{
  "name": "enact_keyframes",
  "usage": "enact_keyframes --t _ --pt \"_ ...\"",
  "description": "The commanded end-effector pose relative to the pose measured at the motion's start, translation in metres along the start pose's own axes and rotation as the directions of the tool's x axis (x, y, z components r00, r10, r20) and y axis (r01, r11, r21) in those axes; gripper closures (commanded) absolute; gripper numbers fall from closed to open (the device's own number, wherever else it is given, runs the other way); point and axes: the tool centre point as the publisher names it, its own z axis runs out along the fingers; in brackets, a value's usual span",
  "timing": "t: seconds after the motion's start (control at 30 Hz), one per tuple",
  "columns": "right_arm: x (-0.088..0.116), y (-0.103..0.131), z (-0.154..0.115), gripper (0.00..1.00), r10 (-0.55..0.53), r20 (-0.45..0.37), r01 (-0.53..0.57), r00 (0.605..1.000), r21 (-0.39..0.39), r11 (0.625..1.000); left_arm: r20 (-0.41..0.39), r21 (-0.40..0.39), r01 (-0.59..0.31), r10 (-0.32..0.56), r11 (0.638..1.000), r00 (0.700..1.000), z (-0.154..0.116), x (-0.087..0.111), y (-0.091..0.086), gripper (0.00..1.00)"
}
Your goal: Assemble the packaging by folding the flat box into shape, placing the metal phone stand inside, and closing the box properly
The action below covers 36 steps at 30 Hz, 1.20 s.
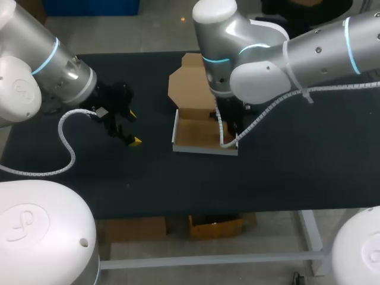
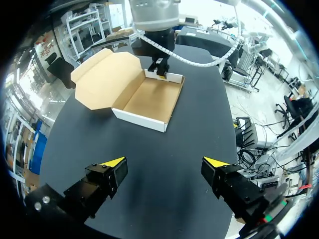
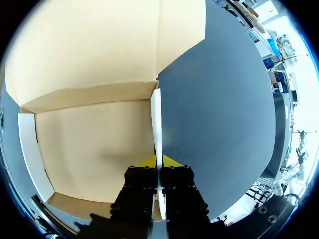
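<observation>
a dark surface [image 1: 285, 172] carries one open cardboard box [image 1: 196, 132] near its middle. the box is a shallow tray, white outside and brown inside. its brown lid [image 1: 187, 83] is folded back on the far side and joined to the tray along one edge.

the right arm [image 1: 267, 65] reaches in over the right part of the box, and in the head view it hides its own hand. a white coiled cable [image 1: 221, 126] from that arm hangs across the tray's near right corner.

the right hand [image 3: 159, 162] is closed narrow on the tray's thin right side wall. one yellow tip is inside the tray and one outside, both against the card.

the left hand [image 1: 133, 127] hovers over the surface to the left of the box, apart from it. its fingers are spread wide and hold nothing.

both wrist views show the pinch on the wall. the left wrist view shows the tray's whole brown floor, with the lid beside it.
</observation>
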Motion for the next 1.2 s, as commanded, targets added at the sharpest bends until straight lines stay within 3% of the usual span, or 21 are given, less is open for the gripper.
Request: enact_keyframes --t 0.03,0.27,0.67,0.8,0.93,1.0,1.07,1.2 --pt "0.0081 -0.0041 0.0023 1.00 0.138 0.199 -0.126 0.970 -0.069 0.990 0.001 -0.003 0.000 0.000 1.000 1.000 0.0006 0.0000 -0.0005 0.00" --pt "0.0106 -0.0029 -0.0002 1.00 0.210 0.320 -0.189 0.924 -0.094 0.977 0.001 -0.003 0.000 0.000 1.000 1.000 0.0006 0.0000 -0.0005 0.00" --pt "0.0132 0.0008 0.0056 1.00 0.298 0.427 -0.289 0.854 -0.088 0.953 0.001 -0.003 0.000 0.000 1.000 1.000 0.0006 0.0000 -0.0005 0.00" --pt "0.0141 0.0023 0.0078 1.00 0.344 0.491 -0.334 0.800 -0.111 0.936 0.001 -0.003 0.000 0.000 1.000 1.000 0.0006 0.0000 -0.0005 0.00" --pt "0.0148 0.0027 0.0080 1.00 0.368 0.516 -0.357 0.773 -0.125 0.926 0.001 -0.003 0.000 0.000 1.000 1.000 0.0006 0.0000 -0.0005 0.00" --pt "0.0146 0.0030 0.0076 1.00 0.410 0.553 -0.395 0.725 -0.153 0.906 0.001 -0.003 0.000 0.000 1.000 1.000 0.0006 0.0000 -0.0005 0.00" --pt "0.0152 0.0032 0.0077 1.00 0.416 0.543 -0.401 0.730 -0.153 0.903 0.001 -0.003 0.000 0.000 1.000 1.000 0.0006 0.0000 -0.0005 0.00" --pt "0.0152 0.0039 0.0075 1.00 0.456 0.572 -0.437 0.682 -0.182 0.881 0.001 -0.003 0.000 0.000 1.000 1.000 0.0006 0.0000 -0.0005 0.00"
